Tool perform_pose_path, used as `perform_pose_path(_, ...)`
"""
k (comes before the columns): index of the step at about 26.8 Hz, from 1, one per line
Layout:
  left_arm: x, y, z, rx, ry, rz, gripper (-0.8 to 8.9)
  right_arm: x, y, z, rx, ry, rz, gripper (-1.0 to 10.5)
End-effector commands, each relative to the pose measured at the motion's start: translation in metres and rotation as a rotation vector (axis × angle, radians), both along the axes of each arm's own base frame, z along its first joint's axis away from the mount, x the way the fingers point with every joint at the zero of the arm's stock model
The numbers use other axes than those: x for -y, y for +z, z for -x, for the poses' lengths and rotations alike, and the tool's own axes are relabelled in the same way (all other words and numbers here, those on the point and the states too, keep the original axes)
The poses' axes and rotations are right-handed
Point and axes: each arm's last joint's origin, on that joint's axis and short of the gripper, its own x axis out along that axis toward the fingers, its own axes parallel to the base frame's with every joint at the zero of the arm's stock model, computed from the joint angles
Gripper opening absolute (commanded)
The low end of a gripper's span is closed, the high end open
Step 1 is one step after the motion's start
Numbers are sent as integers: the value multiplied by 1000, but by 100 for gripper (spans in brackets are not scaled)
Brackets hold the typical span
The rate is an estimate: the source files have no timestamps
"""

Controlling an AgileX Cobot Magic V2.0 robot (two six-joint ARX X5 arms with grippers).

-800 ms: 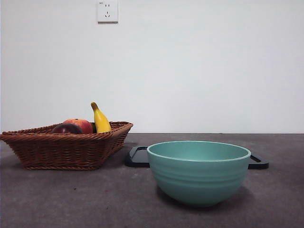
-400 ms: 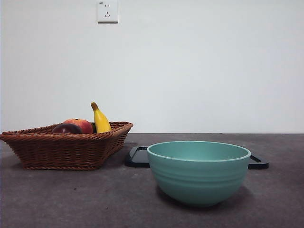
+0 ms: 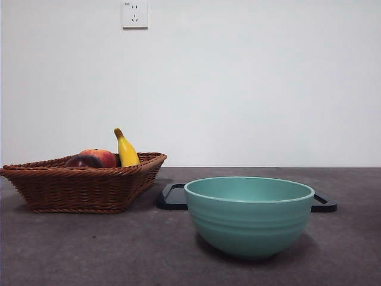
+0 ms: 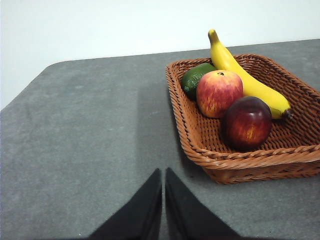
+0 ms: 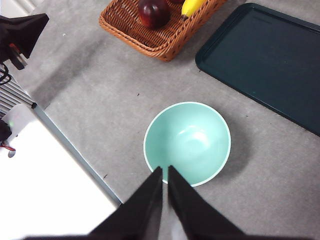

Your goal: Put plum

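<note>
The plum (image 4: 246,123) is dark maroon and glossy and lies in the brown wicker basket (image 4: 250,160). It also shows in the front view (image 3: 83,161) and in the right wrist view (image 5: 153,12). My left gripper (image 4: 163,174) is shut and empty over bare table, beside the basket and apart from the plum. My right gripper (image 5: 165,171) is shut and empty, high up, short of the teal bowl (image 5: 187,142). Neither gripper shows in the front view.
The basket (image 3: 77,185) also holds a red-orange fruit (image 4: 219,92), a yellow banana (image 4: 245,80) and a green fruit (image 4: 194,77). The teal bowl (image 3: 249,214) stands at the front. A dark tray (image 5: 267,60) lies behind it. The table edge (image 5: 75,150) runs beside the bowl.
</note>
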Motion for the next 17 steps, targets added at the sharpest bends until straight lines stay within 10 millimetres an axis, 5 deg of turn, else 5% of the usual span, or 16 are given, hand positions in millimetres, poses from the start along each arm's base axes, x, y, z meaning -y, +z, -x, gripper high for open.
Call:
perform_pose_path(1,0,-8,-1,-27,7,9,9,-1,5,-1,30,14,-4,8)
perform_pose_path(17,0,-8,-1,-27,7,9,9,-2,7,-2,49,14,-16,8)
